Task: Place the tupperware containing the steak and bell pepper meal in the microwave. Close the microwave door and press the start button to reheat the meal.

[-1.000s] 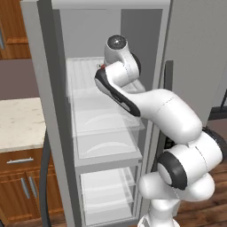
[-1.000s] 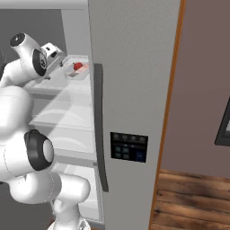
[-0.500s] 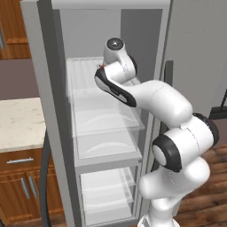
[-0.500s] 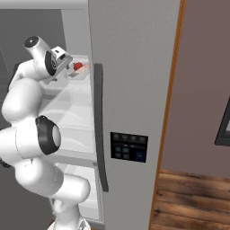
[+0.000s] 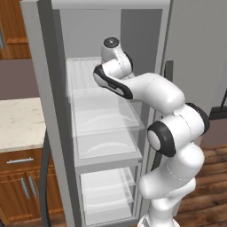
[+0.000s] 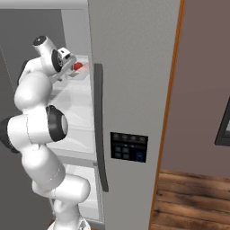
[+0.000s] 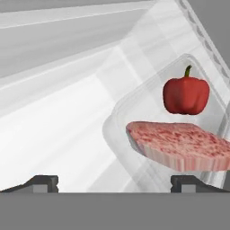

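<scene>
- Fridge interior is the backdrop: tall grey fridge [image 5: 48, 111] standing open, pale glassy shelves inside, wood cabinets and a light tabletop [image 5: 20, 124] off to one side.
- Starting at the jaws [image 7: 114, 182]: spread wide, nothing between them, both dark tips poking up at the bottom of the hand view.
- Just past them sits the tupperware [image 7: 134, 117], clear and shallow, on an upper fridge shelf [image 7: 58, 134]. It's off to one side of the jaws, not centred between the tips.
- Inside it: the pinkish steak [image 7: 179, 143] nearest the hand, red bell pepper [image 7: 185, 95] behind it. From the right base view the tupperware [image 6: 77, 72] is right by the closed door's edge.
- What could go wrong, my guess: with that offset, closing now might catch only a corner or shove the container sideways on the slick shelf. Thin clear walls could flex and slip out too.
- Versus half a second back: the arm has reached further into the fridge and the elbow has swung out; the jaws are just as wide as they were.
</scene>
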